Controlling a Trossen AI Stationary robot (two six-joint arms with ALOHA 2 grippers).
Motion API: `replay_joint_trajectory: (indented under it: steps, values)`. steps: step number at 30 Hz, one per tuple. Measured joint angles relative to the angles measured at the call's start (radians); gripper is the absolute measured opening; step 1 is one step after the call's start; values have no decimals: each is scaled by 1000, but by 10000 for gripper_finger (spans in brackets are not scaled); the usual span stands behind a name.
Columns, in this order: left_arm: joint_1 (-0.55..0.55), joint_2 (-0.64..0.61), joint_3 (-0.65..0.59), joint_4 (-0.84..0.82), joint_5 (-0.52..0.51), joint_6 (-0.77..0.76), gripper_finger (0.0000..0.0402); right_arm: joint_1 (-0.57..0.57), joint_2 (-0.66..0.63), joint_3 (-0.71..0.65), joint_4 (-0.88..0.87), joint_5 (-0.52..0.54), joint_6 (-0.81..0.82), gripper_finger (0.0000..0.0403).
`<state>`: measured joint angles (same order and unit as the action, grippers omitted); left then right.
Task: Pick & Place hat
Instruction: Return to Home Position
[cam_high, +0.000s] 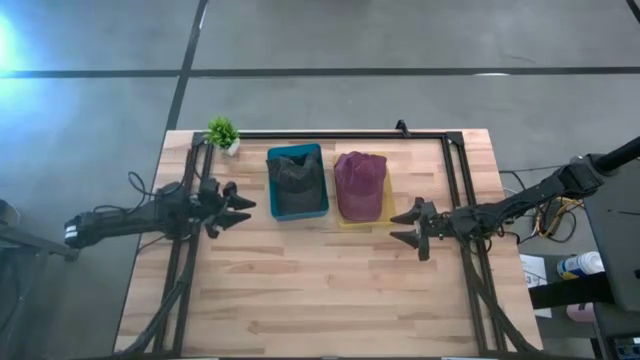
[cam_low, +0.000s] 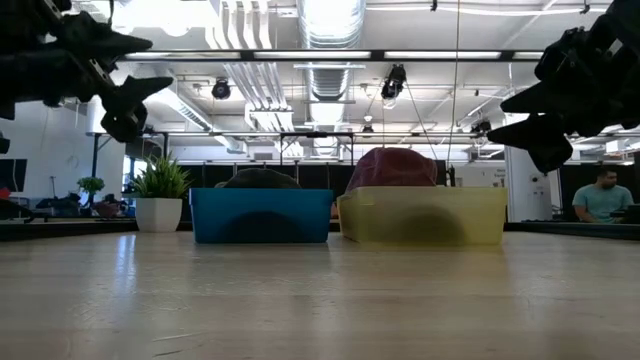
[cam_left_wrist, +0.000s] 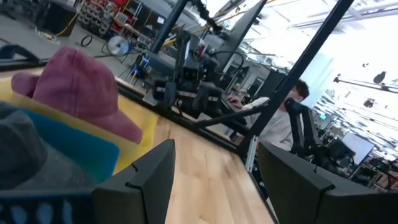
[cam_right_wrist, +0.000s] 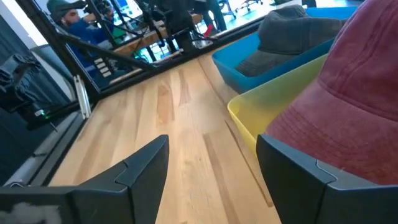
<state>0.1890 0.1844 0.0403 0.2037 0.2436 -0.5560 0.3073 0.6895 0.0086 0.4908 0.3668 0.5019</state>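
A maroon cap (cam_high: 360, 184) rests in a yellow bin (cam_high: 344, 220); it also shows as the maroon cap (cam_low: 392, 168) in the low view, the maroon cap (cam_left_wrist: 78, 84) in the left wrist view and the maroon cap (cam_right_wrist: 348, 109) in the right wrist view. A dark grey hat (cam_high: 296, 180) rests in a blue bin (cam_high: 271, 185), just left of it. My left gripper (cam_high: 246, 207) hovers open, left of the blue bin. My right gripper (cam_high: 399, 228) hovers open, just right of the yellow bin. Both are well above the table, as the low view shows.
A small potted plant (cam_high: 223, 133) stands at the table's far left corner. A black frame rail (cam_high: 330, 134) runs along the far edge. The wooden table (cam_high: 320, 290) stretches bare toward the near edge. People sit beyond the table (cam_low: 603, 196).
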Motion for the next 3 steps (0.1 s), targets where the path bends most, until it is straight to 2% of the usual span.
replay_joint_trajectory:
  steps: [3]
  values:
    - [0,0,-7,-13,0,-1,223,0,0,0,-1,0,0,235]
